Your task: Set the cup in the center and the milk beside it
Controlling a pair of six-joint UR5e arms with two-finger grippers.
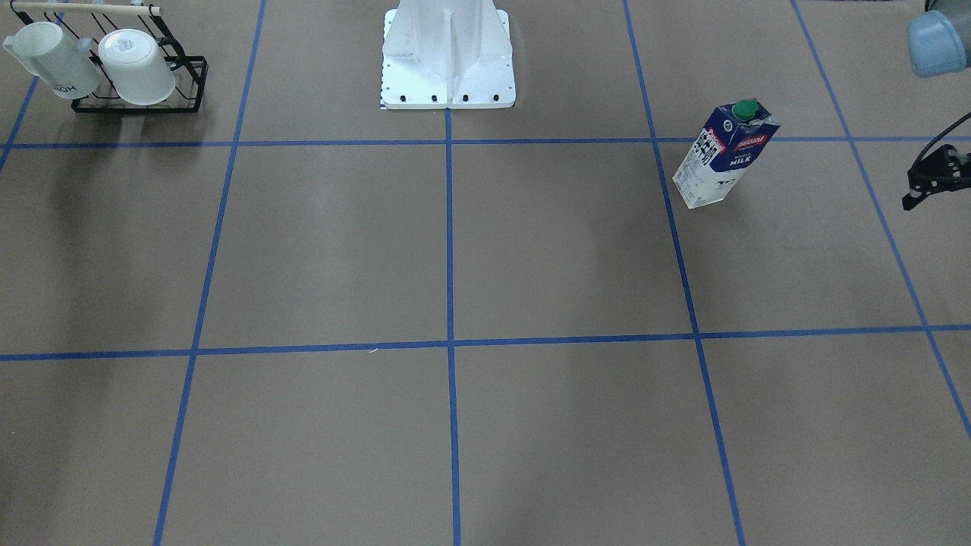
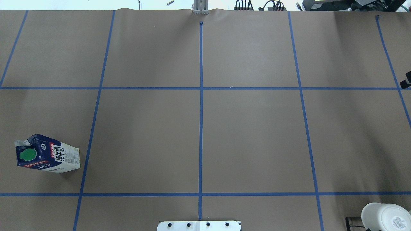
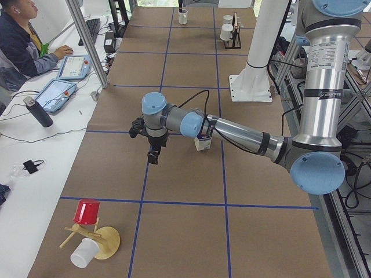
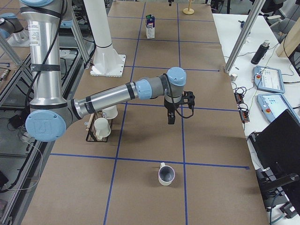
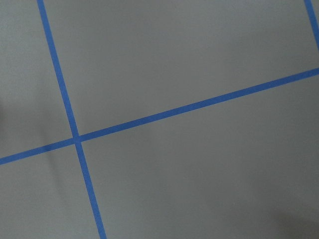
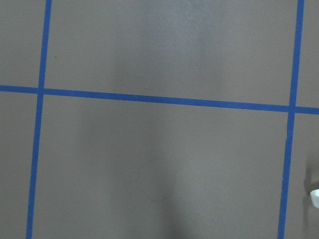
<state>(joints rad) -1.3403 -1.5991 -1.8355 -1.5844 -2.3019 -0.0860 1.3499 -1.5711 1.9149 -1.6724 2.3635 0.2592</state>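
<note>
**Claws aloft, cup and milk at opposite ends of the table**

Left claw [image 3: 152, 157] hangs pointing down above the table [image 2: 250, 138]. Only a dark sliver of it shows at the right edge of the front-facing view, but its fingers are spread wide open. The same holds for the right claw [image 4: 171, 119], which also points down above the paper.

The cup [image 4: 166, 176] stands upright at the robot's right end of the table. It is nearer the right-side camera than the right claw and well apart from it.

The milk [image 1: 724, 155] stands upright at the robot's left end, its green cap on top. It is just beside a blue tape line [image 2: 88, 150] and near the left claw without touching it.

Beside the right arm, a black wire rack [image 1: 190, 83] holds two white mugs [image 1: 140, 68]. The white pedestal [image 1: 447, 61] stands at the robot's edge of the table, in the middle.
</note>
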